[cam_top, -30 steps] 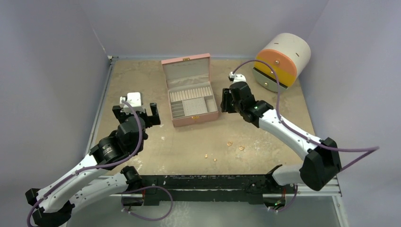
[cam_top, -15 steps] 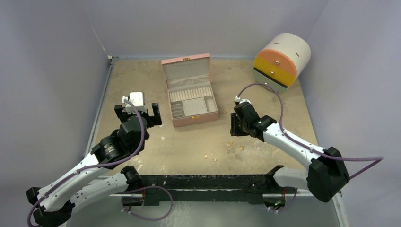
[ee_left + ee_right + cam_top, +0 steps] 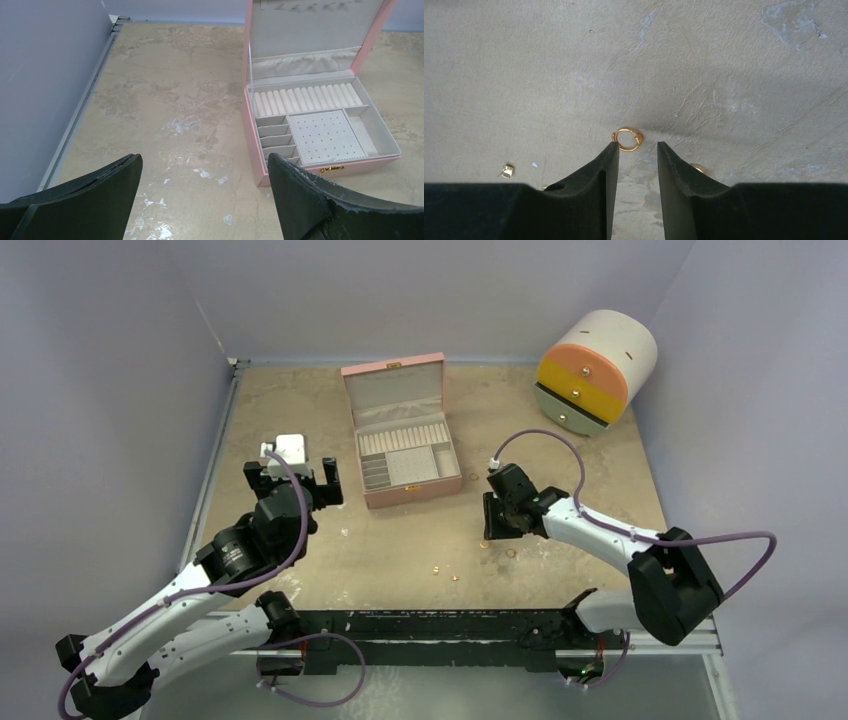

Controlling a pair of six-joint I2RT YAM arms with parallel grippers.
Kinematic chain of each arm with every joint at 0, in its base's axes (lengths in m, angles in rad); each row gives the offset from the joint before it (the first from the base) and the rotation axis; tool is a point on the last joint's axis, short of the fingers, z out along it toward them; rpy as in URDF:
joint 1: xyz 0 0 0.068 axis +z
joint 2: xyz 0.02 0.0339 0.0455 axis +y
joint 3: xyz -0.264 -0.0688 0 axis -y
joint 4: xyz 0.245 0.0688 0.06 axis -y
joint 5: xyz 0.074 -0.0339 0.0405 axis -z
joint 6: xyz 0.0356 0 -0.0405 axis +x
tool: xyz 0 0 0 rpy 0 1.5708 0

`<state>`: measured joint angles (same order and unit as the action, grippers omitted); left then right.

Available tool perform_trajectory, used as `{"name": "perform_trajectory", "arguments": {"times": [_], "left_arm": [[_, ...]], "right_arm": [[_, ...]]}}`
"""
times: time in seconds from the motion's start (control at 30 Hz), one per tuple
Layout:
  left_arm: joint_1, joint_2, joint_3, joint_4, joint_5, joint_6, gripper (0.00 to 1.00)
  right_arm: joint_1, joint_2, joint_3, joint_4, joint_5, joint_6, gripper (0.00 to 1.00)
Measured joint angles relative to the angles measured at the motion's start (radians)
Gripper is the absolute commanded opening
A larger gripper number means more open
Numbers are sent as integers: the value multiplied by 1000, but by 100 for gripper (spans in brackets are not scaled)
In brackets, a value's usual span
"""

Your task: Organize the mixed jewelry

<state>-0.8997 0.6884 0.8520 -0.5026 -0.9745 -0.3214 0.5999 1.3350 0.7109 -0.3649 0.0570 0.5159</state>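
Beige mottled bench (image 3: 300,410), arms at near edge. At left: left tool (image 3: 202,161) hanging above bare bench, fingers wide apart, nothing btw them. Just right of it: pink box (image 3: 415,492), lid upright, inside ring rolls at back, small compartments front left, dotted stud pad in middle. No jewelry visible in it. Further right, nearer the arms: small gold pieces (image 3: 437,568) scattered on bench, all but one well apart from box. Right tool (image 3: 637,146) low over them, pointing down, gap narrow, holding nothing. Gold ring (image 3: 627,139) flat on bench just past fingertips, in line w/ the gap. Stud (image 3: 507,171) off to one side. One more gold piece (image 3: 696,168) half hidden behind a finger. Far right corner: white drum (image 3: 597,370) on its side, orange and yellow front.
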Motion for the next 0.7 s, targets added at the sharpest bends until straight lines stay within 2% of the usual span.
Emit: {"name": "perform_trajectory", "arguments": {"times": [0.7], "left_arm": [[0, 4, 0, 0, 2, 0, 97]], "right_arm": [[0, 46, -12, 35, 3, 1, 27]]}}
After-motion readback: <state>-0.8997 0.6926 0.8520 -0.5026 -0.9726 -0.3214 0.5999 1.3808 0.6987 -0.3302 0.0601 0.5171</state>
